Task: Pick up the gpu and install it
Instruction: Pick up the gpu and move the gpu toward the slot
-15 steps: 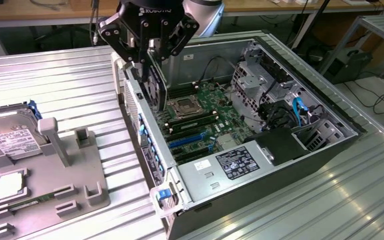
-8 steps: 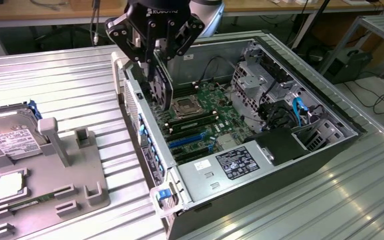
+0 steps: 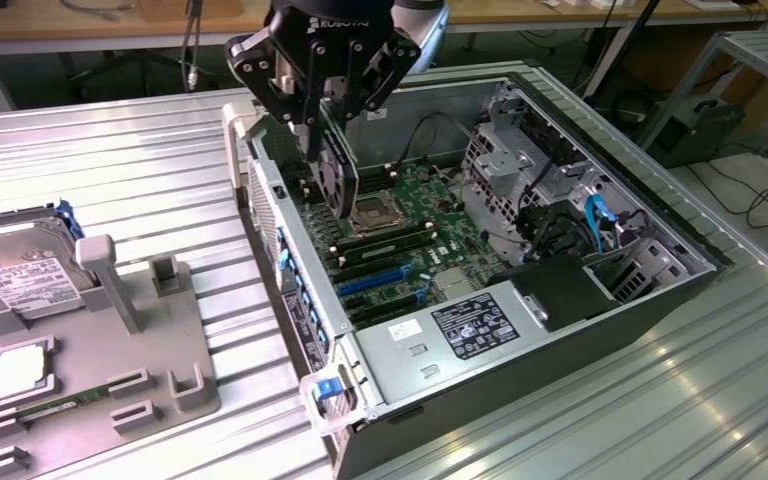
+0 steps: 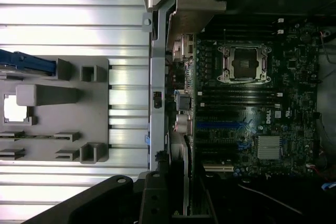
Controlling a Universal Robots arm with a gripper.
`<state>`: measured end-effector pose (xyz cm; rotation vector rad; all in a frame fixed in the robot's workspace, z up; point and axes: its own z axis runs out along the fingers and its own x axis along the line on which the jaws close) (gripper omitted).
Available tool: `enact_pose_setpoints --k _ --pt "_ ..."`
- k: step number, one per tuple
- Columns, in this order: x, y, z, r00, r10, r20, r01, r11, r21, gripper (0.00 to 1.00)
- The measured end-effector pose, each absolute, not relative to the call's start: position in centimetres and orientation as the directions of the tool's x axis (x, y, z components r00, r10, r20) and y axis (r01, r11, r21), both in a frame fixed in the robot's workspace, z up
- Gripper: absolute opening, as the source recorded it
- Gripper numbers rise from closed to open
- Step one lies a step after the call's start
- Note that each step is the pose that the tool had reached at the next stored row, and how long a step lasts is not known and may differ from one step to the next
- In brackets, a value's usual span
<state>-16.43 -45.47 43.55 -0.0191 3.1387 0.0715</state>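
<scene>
- Gripper [image 3: 324,135]: white brand lettering on black body, partly cut off, reads roughly "ROBOTIQ" (first letter doubtful).
- Motherboard [image 4: 294,93]: white "DELL" logo printed on dark board, turned sideways in wrist view, close to silver heatsink [image 4: 269,147].
- Power supply [image 3: 491,325], near end of computer case [image 3: 651,300]: black-and-white label on top face, print too small to read.
- Hard drive [image 3: 11,275], far over at exterior view's left: white label with lines of print, none legible.
</scene>
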Motion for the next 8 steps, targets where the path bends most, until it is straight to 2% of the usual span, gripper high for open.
enact_pose_setpoints --k 8 --pt "-15.43 -45.46 43.49 -1.0 -0.012 -0.003 -0.012 0.999 0.046 0.27"
